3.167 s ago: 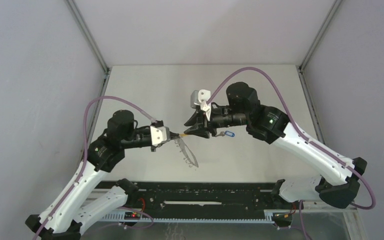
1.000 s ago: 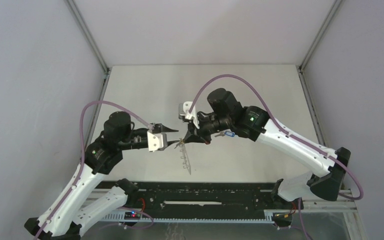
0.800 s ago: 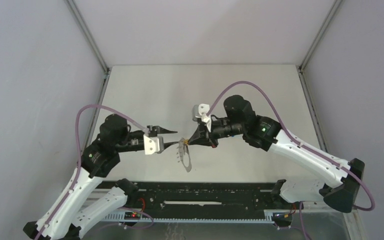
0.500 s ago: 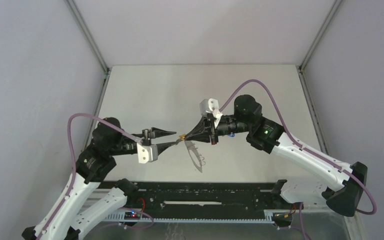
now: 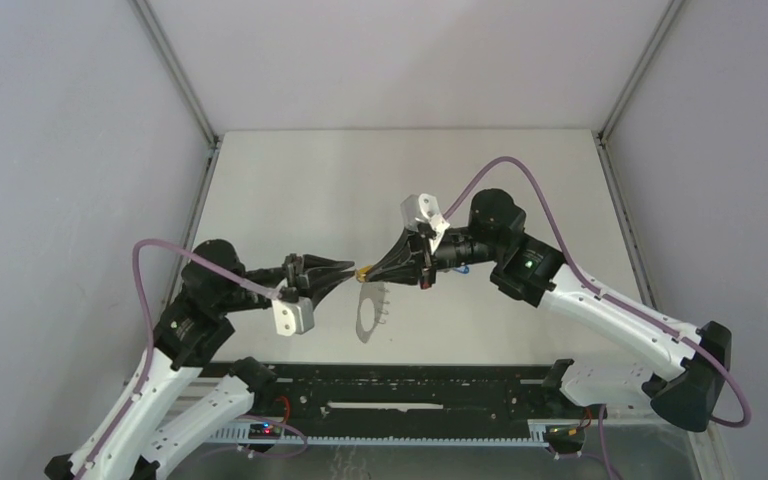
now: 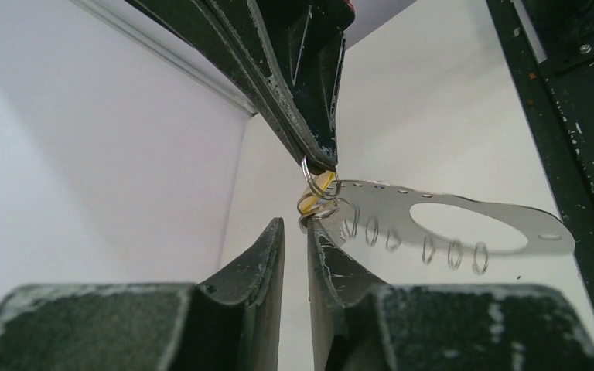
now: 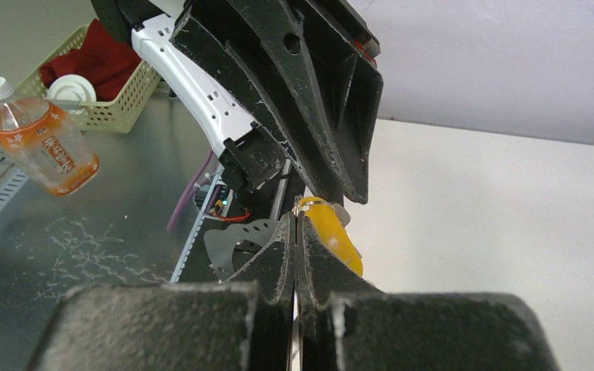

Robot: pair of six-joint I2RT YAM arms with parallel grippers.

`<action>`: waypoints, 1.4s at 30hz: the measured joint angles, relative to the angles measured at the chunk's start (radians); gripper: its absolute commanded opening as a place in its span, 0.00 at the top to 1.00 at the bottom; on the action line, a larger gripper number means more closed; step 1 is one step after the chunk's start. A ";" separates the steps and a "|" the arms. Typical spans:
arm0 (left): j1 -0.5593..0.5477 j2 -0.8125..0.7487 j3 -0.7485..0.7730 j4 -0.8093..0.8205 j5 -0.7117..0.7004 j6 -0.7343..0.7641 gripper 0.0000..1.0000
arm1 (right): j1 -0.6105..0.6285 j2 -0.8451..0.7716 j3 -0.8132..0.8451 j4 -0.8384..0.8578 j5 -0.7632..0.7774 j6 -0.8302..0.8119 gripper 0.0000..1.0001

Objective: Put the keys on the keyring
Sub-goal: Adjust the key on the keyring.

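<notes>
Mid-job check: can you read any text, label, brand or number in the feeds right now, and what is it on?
No text can be read in any view.
Orange label on the bottle: print is there, too blurred to read.
Cap of the bottle: a small green mark, too small to read.
The yellow key and the keyring: no markings visible.

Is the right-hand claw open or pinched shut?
Shut: right gripper fingers meet, no gap, pinching a wire ring beside the yellow key.

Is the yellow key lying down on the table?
No, the yellow key is up in the air, right beside the right gripper tips.
</notes>
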 measured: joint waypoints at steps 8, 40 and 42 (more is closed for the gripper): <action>-0.007 -0.016 0.000 -0.030 0.031 0.038 0.89 | 0.000 0.006 -0.009 0.018 0.045 0.016 1.00; -0.021 0.013 0.004 0.019 -0.056 -0.446 0.59 | -0.013 -0.021 -0.072 0.077 0.054 0.024 1.00; -0.021 0.026 0.005 0.029 -0.043 -0.486 0.60 | -0.013 -0.022 -0.072 0.077 0.052 0.023 1.00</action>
